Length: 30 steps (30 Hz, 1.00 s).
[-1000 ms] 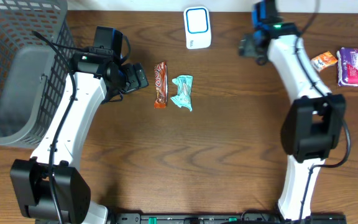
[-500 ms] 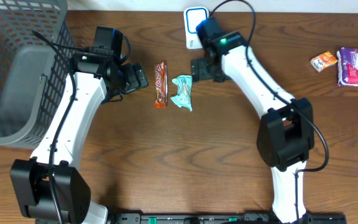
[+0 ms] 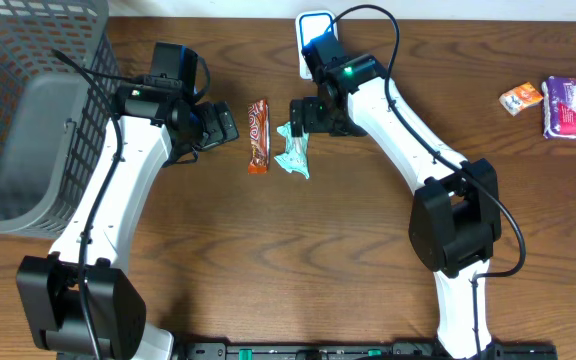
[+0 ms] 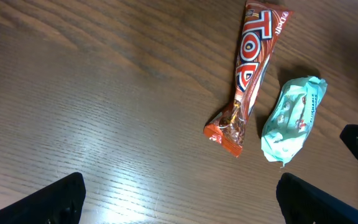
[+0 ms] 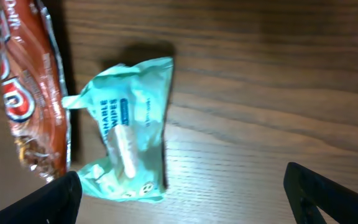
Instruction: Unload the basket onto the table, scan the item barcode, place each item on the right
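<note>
Right fingers (image 5: 47,200): two, standing spread wide and released, gripping nothing.
Right gripper (image 3: 295,113): one, hanging over the far end of the teal packet (image 3: 294,148); whether it is touching the packet cannot be told.
Left fingers (image 4: 50,201): two, standing spread wide and released, gripping nothing.
Left gripper (image 3: 228,126): one, pointing toward the teal packet from its left, well apart from it.
Item to scan: one teal packet, lying flat on the table (image 3: 288,250) and held by neither gripper.
Red-brown bar (image 3: 258,135): one, lying just beside the teal packet on its left, lengthwise alongside it, between the packet and the left gripper.
Wrappers at centre: two in all, the packet and the bar.
Scanner (image 3: 315,20): one, white with a blue face, standing beyond the teal packet at the far table edge, partly covered by the right arm.
Wire basket (image 3: 80,60): one, grey, standing far to the left of the teal packet.
Orange packet (image 3: 521,97): one, lying far to the right of the teal packet.
Purple packet (image 3: 575,106): one, lying farther right of the teal packet, just beside the orange one.
</note>
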{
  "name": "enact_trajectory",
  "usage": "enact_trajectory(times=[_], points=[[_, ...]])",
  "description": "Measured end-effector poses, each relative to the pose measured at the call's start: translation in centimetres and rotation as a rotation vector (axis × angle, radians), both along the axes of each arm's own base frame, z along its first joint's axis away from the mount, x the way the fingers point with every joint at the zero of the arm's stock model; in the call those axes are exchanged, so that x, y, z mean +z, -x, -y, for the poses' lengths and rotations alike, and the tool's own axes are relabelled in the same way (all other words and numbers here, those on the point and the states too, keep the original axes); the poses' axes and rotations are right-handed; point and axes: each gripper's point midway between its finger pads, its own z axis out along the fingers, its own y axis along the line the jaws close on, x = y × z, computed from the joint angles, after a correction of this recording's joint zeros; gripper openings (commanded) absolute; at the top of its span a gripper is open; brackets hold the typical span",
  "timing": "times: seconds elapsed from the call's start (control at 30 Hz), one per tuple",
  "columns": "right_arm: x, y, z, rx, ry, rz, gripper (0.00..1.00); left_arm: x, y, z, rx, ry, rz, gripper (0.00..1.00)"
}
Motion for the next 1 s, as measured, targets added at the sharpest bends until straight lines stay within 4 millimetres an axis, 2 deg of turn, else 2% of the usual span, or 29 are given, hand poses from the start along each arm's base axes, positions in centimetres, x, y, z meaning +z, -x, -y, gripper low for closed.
enact_trajectory(times=[0.13, 0.37, 0.47, 0.5, 0.63, 0.8, 1.0], points=[[0.0, 0.4, -0.6, 0.009, -0.02, -0.013, 0.99, 0.0, 0.0, 0.0, 0.0, 0.0, 0.0, 0.98], [0.0, 0.9, -1.5, 0.02, -0.034, -0.023, 0.89, 0.0, 0.0, 0.0, 0.0, 0.0, 0.0, 0.98], [0.0, 0.9, -1.5, 0.017, -0.035, -0.023, 0.76, 0.0, 0.0, 0.0, 0.0, 0.0, 0.0, 0.98], [0.0, 0.9, -1.5, 0.018, -0.032, -0.021, 0.69, 0.0, 0.0, 0.0, 0.0, 0.0, 0.0, 0.98], [0.1, 0.9, -2.1, 0.03, -0.013, 0.004, 0.57, 0.0, 0.0, 0.0, 0.0, 0.0, 0.0, 0.98], [0.1, 1.3, -3.1, 0.051, -0.007, 0.015, 0.56, 0.0, 0.0, 0.0, 0.0, 0.0, 0.0, 0.98], [0.4, 0.8, -4.3, 0.071, 0.027, 0.088, 0.52, 0.0, 0.0, 0.0, 0.0, 0.0, 0.0, 0.98]])
